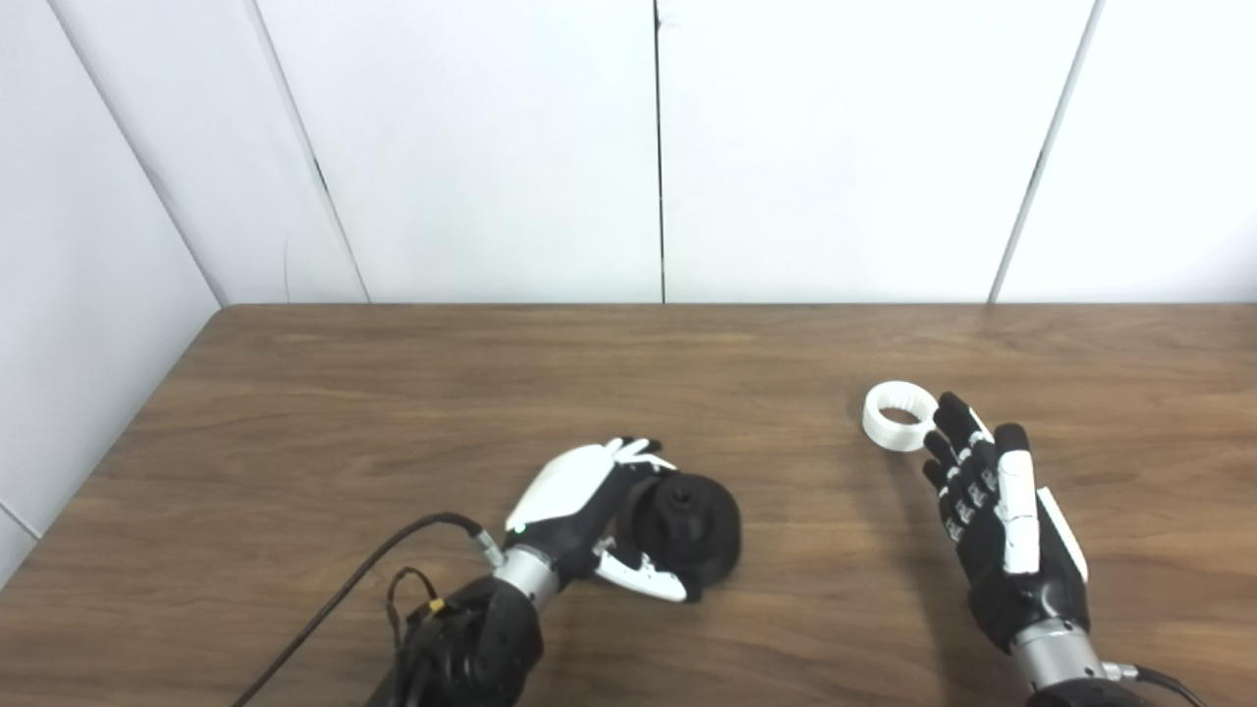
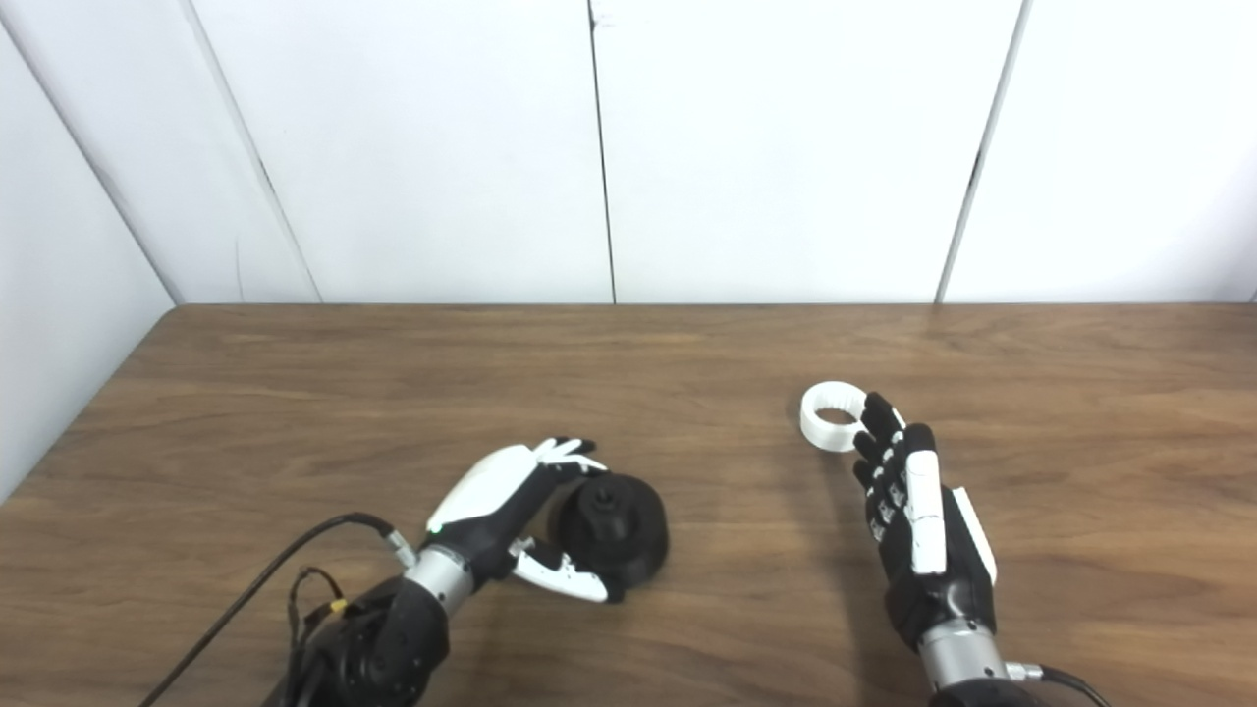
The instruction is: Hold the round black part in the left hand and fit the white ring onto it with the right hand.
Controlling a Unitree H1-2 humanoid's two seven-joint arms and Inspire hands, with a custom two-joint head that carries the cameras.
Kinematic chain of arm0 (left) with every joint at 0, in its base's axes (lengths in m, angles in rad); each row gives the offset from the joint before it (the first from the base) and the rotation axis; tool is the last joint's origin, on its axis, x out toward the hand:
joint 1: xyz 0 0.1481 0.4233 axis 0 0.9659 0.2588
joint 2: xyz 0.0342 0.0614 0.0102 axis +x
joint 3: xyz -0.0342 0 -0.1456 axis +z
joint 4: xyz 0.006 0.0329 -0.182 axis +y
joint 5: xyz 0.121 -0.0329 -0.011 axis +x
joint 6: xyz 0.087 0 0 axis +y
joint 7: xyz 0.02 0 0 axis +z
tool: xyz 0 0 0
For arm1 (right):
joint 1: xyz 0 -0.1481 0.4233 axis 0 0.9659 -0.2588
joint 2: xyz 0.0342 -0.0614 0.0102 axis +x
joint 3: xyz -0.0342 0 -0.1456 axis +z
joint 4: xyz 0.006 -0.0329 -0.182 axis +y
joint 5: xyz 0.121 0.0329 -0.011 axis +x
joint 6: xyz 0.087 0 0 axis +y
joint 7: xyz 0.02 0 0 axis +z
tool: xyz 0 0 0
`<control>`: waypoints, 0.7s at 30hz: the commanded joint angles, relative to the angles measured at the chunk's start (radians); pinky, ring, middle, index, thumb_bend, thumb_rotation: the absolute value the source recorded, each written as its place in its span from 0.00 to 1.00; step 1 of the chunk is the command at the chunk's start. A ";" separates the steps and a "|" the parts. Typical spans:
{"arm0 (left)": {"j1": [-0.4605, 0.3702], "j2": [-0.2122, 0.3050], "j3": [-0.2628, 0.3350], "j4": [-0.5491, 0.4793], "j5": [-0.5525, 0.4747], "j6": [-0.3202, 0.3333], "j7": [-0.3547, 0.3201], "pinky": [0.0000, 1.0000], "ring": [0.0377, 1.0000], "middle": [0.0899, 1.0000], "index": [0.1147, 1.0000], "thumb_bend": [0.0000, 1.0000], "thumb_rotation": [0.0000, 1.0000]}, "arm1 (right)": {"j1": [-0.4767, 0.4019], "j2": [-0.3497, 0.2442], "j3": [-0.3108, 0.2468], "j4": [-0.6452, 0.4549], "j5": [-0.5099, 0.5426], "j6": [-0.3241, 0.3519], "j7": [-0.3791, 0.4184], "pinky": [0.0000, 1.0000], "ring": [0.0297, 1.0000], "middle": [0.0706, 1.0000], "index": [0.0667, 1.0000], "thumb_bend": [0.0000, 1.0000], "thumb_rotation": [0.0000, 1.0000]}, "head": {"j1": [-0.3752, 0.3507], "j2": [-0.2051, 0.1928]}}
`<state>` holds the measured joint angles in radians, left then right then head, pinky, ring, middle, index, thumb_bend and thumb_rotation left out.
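Wood-grain desk is being backed by white wall panels, and a black cable is being trailed from the left wrist. Nothing is being placed between the two parts. The round black part, domed with a central hub, is being clasped on the desk by the left hand. The white ring, ribbed inside, is being left flat, near the fingertips of the right hand, whose fingers are being held straight and holding nothing.

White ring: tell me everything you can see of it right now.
The white ring is a short, thick-walled band, matte like plastic, with fine ridges showing on its inner wall. It lies flat on the wooden table, opening upward, on the right side, well apart from the black part. The right hand is open, its fingertips near the ring's right rim; actual contact cannot be told. It is not lifted.
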<state>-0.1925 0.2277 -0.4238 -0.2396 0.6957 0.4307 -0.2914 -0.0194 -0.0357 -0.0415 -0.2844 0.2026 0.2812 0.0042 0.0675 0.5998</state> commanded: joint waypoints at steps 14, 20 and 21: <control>0.063 -0.012 -0.037 -0.103 0.039 -0.001 -0.067 0.96 1.00 0.97 0.70 0.91 0.27 | -0.029 0.017 0.000 -0.051 -0.006 -0.008 0.005 1.00 0.99 0.98 0.94 0.59 1.00 | -0.006 0.011; 0.082 -0.020 -0.033 -0.120 0.039 0.001 -0.083 0.96 1.00 0.97 0.70 0.92 0.24 | -0.034 0.020 -0.003 -0.056 -0.009 0.002 0.001 1.00 0.99 0.98 0.94 0.59 1.00 | -0.008 0.012; 0.084 -0.020 -0.034 -0.121 0.041 0.001 -0.084 0.96 1.00 0.97 0.70 0.92 0.23 | -0.034 0.019 -0.003 -0.057 -0.012 0.003 -0.001 1.00 0.99 0.98 0.94 0.59 1.00 | -0.008 0.012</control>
<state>-0.1078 0.2098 -0.4550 -0.3441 0.7346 0.4293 -0.3608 -0.0205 -0.0229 -0.0436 -0.3046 0.1898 0.2989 -0.0005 0.0583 0.6105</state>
